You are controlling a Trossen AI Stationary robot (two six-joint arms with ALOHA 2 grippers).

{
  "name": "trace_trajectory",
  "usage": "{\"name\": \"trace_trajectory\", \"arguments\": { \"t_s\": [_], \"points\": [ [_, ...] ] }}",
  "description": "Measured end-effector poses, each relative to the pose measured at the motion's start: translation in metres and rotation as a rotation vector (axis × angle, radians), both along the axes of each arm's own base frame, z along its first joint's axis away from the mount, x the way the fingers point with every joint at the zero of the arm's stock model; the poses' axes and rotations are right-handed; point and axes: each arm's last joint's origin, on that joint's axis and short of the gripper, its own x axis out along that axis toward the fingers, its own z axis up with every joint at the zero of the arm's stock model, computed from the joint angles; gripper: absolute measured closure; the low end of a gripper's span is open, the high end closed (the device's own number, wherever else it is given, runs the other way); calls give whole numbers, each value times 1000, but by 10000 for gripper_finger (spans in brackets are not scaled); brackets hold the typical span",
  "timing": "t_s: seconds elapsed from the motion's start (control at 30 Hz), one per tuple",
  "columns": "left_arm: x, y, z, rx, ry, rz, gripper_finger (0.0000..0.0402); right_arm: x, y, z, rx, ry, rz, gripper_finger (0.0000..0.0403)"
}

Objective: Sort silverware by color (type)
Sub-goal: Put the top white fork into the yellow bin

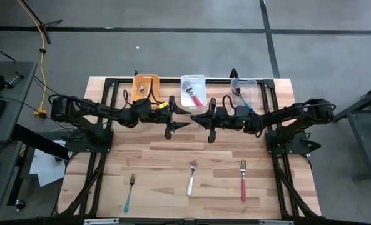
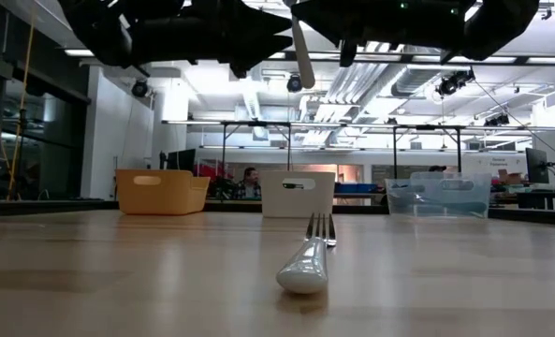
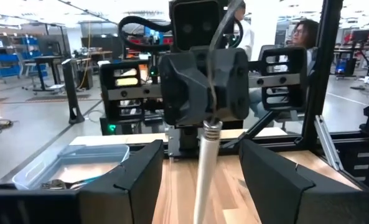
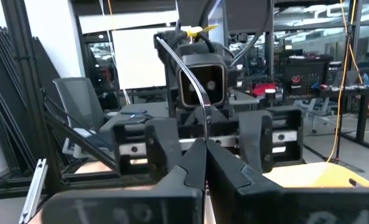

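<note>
Both dark arms stretch level toward the middle of the high view, wrists nearly meeting above the wooden bench (image 1: 172,156). The right end effector (image 4: 204,163) is pinched shut on a white-handled fork (image 4: 203,109), metal end between its fingers. The left end effector (image 3: 200,163) sits spread wide around the white handle, not gripping. Three more forks lie along the lower bench: teal-handled (image 1: 129,192), white-handled (image 1: 191,177), red-handled (image 1: 243,180).

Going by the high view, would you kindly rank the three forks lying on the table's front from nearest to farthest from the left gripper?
From the left gripper:
1. White-handled fork, middle of the front row.
2. Teal-handled fork, on the left arm's side.
3. Red-handled fork, on the right arm's side.
The last two are close; I would not insist on their order.
</note>
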Motion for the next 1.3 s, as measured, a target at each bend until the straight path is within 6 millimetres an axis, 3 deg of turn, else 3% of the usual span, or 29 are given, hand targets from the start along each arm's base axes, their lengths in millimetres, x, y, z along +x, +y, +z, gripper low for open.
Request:
{"name": "trace_trajectory", "arguments": {
  "t_s": [0.33,0.63,0.8,1.03,1.3],
  "points": [
    [8,-2,9,24,-33,-37,200,-1,1,3,-12,-29,20,403],
    [26,-3,0,28,-13,-68,204,-1,1,3,-13,-29,20,403],
    [26,-5,1,63,-30,-70,252,-1,1,3,-16,-29,19,403],
    [26,-2,2,80,-38,-75,374,-1,1,3,-24,-28,21,403],
    [24,8,1,36,-1,-34,374,0,-2,1,-21,-10,-51,390]
  ]
}}
